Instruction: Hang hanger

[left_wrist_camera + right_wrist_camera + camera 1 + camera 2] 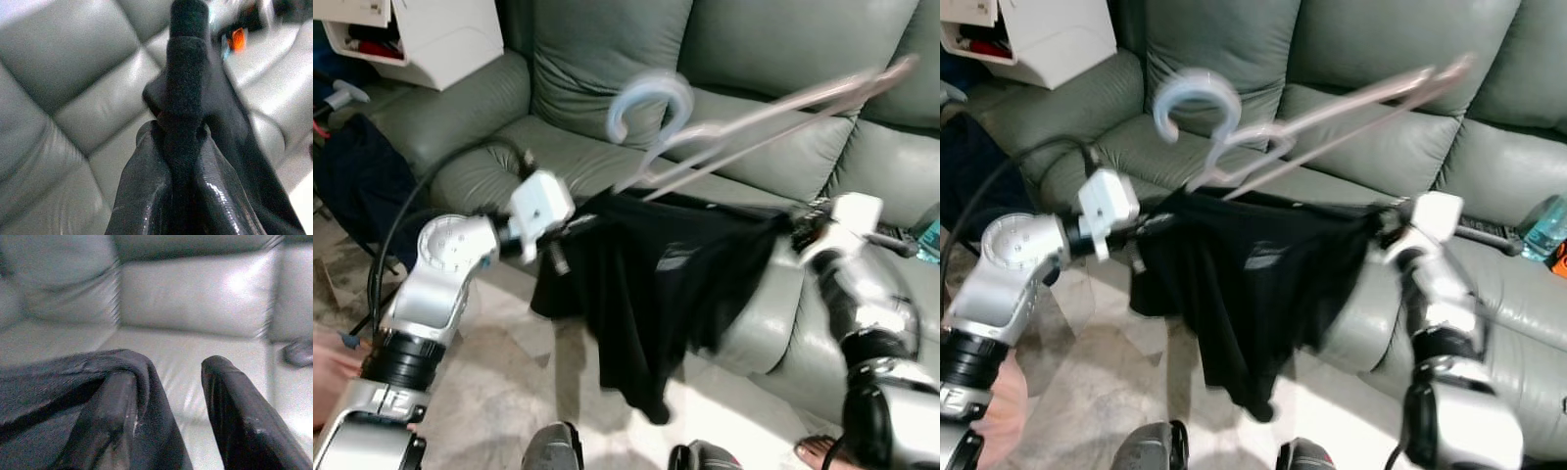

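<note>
Hanger (744,122) floats blurry above my two claws, over sofa (773,59), hook end nearer left claw (178,147). Black cloth (656,284) hangs stretched between both claws, under hanger. Left claw pinched tight on cloth edge. Right claw (171,401) spread apart, cloth draped over one finger (112,416) only. To do it well, I think: keep cloth pulled flat, move slow, let hanger settle, don't let right side slip.

Grey-green leather sofa (754,59) on pale marbled floor (499,382).
</note>
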{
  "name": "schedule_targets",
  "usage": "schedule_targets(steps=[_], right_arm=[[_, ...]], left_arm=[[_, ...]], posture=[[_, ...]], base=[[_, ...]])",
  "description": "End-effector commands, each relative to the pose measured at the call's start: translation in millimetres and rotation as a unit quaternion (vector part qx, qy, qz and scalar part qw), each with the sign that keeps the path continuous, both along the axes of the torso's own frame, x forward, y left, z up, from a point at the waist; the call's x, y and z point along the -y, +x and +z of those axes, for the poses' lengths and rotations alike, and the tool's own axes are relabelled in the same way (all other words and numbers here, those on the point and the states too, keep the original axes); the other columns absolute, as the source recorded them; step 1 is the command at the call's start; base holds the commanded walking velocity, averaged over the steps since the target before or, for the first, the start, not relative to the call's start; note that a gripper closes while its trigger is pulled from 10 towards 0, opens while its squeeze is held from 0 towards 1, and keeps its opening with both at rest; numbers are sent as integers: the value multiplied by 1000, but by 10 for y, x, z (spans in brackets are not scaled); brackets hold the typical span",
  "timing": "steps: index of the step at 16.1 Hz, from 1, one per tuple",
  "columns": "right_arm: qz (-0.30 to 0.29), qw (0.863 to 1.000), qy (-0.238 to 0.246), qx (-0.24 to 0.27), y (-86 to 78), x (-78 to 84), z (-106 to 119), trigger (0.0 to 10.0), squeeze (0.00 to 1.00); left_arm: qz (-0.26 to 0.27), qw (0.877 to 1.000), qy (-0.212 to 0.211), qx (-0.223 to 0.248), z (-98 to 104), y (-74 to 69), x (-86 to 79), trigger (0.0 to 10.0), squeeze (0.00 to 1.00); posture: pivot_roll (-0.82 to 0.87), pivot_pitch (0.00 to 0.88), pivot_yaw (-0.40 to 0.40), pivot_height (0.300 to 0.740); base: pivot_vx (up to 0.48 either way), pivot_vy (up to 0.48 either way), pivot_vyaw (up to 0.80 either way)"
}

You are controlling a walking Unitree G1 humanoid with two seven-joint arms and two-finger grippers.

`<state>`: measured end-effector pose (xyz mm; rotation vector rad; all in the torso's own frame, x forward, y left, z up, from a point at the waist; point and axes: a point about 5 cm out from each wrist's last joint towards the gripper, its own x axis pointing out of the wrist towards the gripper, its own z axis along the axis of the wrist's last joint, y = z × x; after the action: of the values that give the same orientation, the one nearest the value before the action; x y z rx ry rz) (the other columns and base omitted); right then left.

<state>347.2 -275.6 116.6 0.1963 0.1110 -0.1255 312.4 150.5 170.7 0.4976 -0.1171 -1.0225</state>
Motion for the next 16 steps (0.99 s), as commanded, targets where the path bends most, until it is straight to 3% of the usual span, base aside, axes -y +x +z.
schedule_targets(steps=[1,7,12,14,15,16], right_arm=[[-73,996,-4,56,14,276,322,0,0],[-82,989,-16,125,164,260,776,0,0],[-76,989,-15,127,190,189,771,0,0],[-70,989,-16,127,199,161,767,0,0],[-60,990,-11,125,214,119,756,0,0],[-58,990,-10,125,215,117,755,0,0]], left_arm=[[45,999,10,2,-94,17,-231,0,0],[62,995,59,-44,-502,-60,-454,0,0],[41,988,134,-64,-720,-129,-537,0,0],[48,985,150,-67,-763,-119,-552,0,0],[71,980,179,-48,-816,-69,-575,0,0],[88,980,171,-42,-809,-37,-577,0,0]], posture=[[-25,62,25,740],[-39,67,22,740],[-39,71,19,740],[-39,71,19,740],[-47,73,19,740],[-50,73,20,740]], base=[[0,0,0],[0,0,0],[0,0,0],[0,0,0],[0,0,0],[0,0,0]])
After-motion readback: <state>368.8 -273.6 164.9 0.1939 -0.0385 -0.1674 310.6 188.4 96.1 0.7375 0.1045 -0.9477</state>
